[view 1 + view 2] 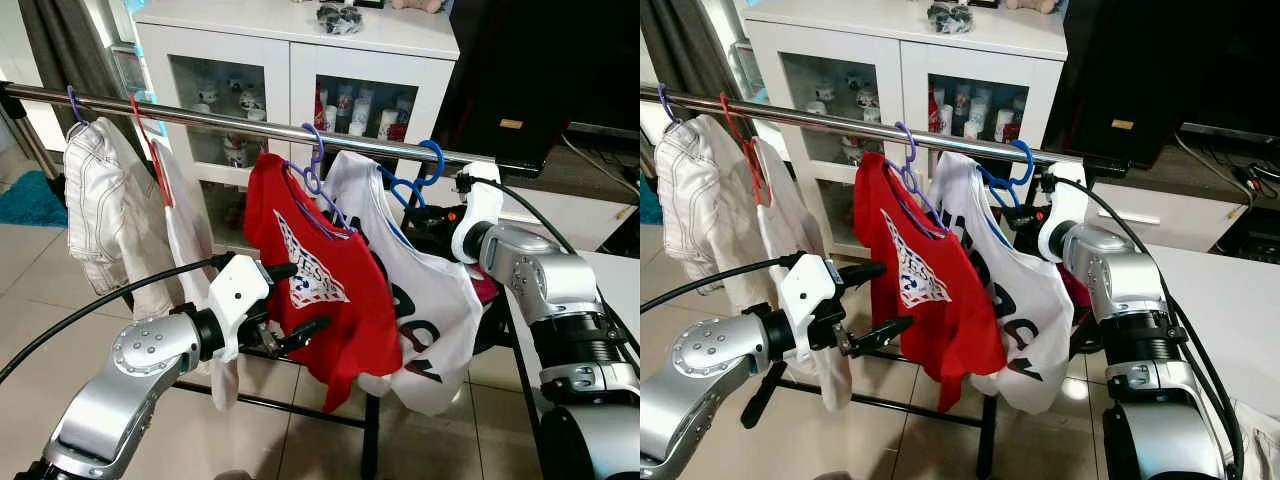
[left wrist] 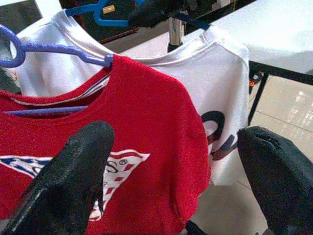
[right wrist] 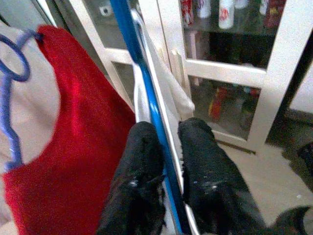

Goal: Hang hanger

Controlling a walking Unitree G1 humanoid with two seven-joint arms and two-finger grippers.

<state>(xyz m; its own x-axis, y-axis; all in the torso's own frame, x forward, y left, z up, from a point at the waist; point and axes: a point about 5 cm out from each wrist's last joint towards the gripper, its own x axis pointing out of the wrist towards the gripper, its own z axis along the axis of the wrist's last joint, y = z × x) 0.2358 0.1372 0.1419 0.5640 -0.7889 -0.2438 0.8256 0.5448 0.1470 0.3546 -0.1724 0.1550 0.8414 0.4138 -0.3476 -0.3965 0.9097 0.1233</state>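
A blue hanger (image 1: 405,188) carrying a white T-shirt (image 1: 430,300) has its hook (image 1: 432,158) at the steel rail (image 1: 220,120). My right gripper (image 3: 168,132) is shut on the blue hanger's bar (image 3: 146,88), behind the white shirt's shoulder. Beside it hangs a red T-shirt (image 1: 320,290) on a purple hanger (image 1: 315,165). My left gripper (image 1: 298,302) is open in front of the red shirt's lower part, with one finger (image 2: 73,171) before its printed logo and nothing held.
Further left on the rail hang a white garment on a red hanger (image 1: 150,140) and a white jacket (image 1: 95,200). A white glass-door cabinet (image 1: 290,70) stands behind. A white table (image 1: 620,280) is at right. The rack's black base bar (image 1: 300,405) crosses the tiled floor.
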